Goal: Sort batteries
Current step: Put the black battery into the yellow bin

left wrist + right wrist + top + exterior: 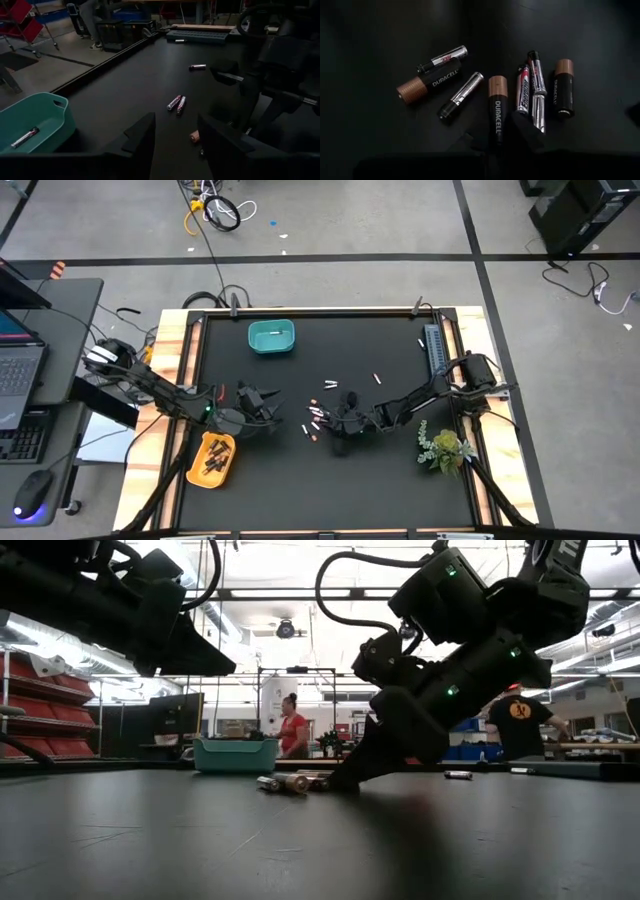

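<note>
Here the right end effector (pixel 496 131) is down on the black bench (pixel 330 490) over a cluster of batteries (pixel 495 95) that lies well away from the teal bin (pixel 271 337), toward the middle of the bench. Its fingers stand slightly apart on either side of one copper-topped black battery (pixel 497 110) lettered DURACELL, though whether they press it cannot be told. Just beside that one lie another DURACELL battery (pixel 428 83), a third copper-topped one (pixel 564 88) and several slimmer silver and red ones. A single battery (pixel 25 137) lies inside the teal bin. The left end effector (pixel 175 137) is near the yellow bin (pixel 211 460), fingers spread wide and empty. Beyond the bench stands a person in a red top (pixel 292 730).
</note>
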You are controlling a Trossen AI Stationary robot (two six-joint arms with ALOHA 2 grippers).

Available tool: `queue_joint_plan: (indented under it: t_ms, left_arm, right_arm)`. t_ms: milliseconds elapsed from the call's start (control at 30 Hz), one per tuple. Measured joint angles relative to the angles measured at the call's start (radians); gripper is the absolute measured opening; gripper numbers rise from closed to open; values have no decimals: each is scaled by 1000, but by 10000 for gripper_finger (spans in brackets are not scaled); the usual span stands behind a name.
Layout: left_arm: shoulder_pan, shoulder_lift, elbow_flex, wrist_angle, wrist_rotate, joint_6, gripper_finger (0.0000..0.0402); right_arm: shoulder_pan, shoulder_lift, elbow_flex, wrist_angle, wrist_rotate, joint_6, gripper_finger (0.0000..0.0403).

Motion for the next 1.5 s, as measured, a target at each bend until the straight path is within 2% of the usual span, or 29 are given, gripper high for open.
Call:
queue_joint_plan:
  t_ms: [200, 467, 633, 800, 967, 1133, 1233, 1367, 1500]
  left_arm:
    - [0, 0, 0, 0, 0, -6, 162]
    - [0, 0, 0, 2, 31, -79, 162]
    - [0, 0, 0, 12, 110, -84, 168]
    - [1, 0, 0, 53, 138, -102, 201]
    - [21, 0, 0, 152, 143, -148, 223]
    - [68, -1, 0, 188, 203, -288, 216]
    - [79, -1, 0, 198, 196, -364, 209]
    - [79, 0, 0, 259, 156, -391, 207]
    - [82, 40, 22, 358, 146, -364, 207]
  right_arm:
    - [2, -16, -2, 10, -1, -16, 38]
    - [23, -150, -6, -82, 16, -82, 38]
    - [53, -243, -6, -113, 70, -128, 38]
    - [106, -269, -6, -88, 183, -191, 38]
    - [136, -253, -24, -8, 294, -263, 38]
    - [136, -253, -103, 237, 360, -374, 38]
    - [135, -239, -132, 368, 378, -447, 38]
    - [124, -237, -142, 413, 371, -499, 38]
    - [110, -237, -141, 461, 308, -535, 38]
